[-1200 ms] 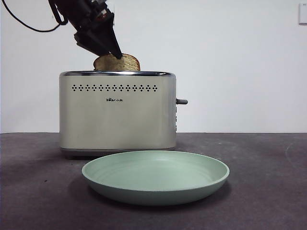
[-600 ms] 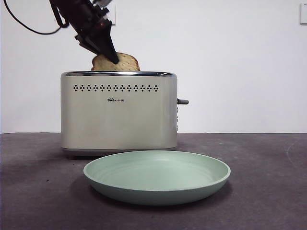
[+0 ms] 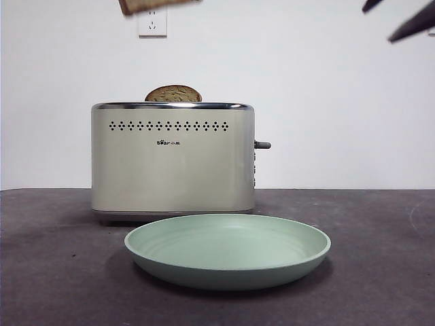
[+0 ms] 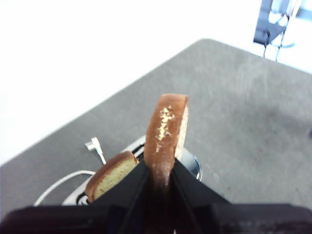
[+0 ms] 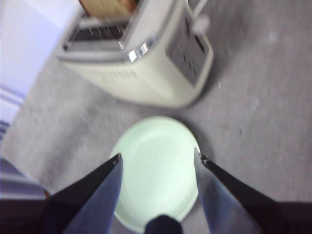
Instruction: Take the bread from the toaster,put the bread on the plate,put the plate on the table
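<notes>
My left gripper is shut on the bread and holds it upright, high above the toaster. In the front view only the bread's lower edge shows at the top. The cream toaster stands on the table, with a darker domed slice still in a slot. The mint-green plate lies on the table in front of the toaster. My right gripper is open and empty, above the plate. Its black tips show at the top right of the front view.
A white wall socket is behind the toaster. A white cable with a plug lies on the table behind the toaster. The toaster's grey lever sticks out on its right side.
My left gripper has lifted the bread out of the toaster, up to the top edge of the front view. The right gripper's tips have come in at the top right.
</notes>
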Robot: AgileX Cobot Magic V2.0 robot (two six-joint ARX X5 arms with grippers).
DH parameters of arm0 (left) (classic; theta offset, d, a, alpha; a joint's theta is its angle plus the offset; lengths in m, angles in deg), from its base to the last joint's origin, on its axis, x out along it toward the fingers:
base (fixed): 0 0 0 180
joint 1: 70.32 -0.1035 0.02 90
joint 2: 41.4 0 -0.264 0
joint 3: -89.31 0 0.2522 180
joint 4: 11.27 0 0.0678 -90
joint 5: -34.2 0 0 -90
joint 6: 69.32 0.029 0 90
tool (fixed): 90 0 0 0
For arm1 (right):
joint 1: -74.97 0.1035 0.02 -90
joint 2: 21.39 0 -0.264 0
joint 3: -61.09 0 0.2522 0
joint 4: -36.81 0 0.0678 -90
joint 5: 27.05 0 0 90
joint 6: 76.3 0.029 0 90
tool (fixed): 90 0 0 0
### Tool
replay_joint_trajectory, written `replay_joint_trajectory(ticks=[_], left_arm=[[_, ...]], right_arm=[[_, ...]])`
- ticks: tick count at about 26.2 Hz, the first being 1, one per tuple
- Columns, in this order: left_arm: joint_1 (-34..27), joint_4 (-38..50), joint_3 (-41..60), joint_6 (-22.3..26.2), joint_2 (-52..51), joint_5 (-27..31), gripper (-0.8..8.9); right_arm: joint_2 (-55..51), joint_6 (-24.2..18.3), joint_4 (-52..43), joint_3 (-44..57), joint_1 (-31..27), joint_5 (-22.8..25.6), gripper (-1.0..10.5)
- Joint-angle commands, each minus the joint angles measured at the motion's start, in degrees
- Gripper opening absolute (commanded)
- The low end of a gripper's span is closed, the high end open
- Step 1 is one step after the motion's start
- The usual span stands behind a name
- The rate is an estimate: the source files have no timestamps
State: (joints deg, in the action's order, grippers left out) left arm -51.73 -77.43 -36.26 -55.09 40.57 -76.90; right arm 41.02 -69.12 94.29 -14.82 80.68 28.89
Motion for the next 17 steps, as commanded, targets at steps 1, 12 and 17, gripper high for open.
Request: replay_joint_trajectory(ticks=[1,12,17], left_arm=[[1.4,-0.4,0.0,-2.5,-2.6,1.6,-0.06],[6.5,-6.1,0.2,-4.3,-10.2,4.7,-0.06],[6.8,-7.5,3.8,-4.3,-13.8,4.7,-0.06]], right_arm=[[2.3,-3.3,2.2,-0.1,0.5,0.2,2.5],[13.8,-5.8,3.6,-0.1,5.4,5.0,2.5],[19.3,-6.2,1.7,-0.1,8.2,6.0,2.5]])
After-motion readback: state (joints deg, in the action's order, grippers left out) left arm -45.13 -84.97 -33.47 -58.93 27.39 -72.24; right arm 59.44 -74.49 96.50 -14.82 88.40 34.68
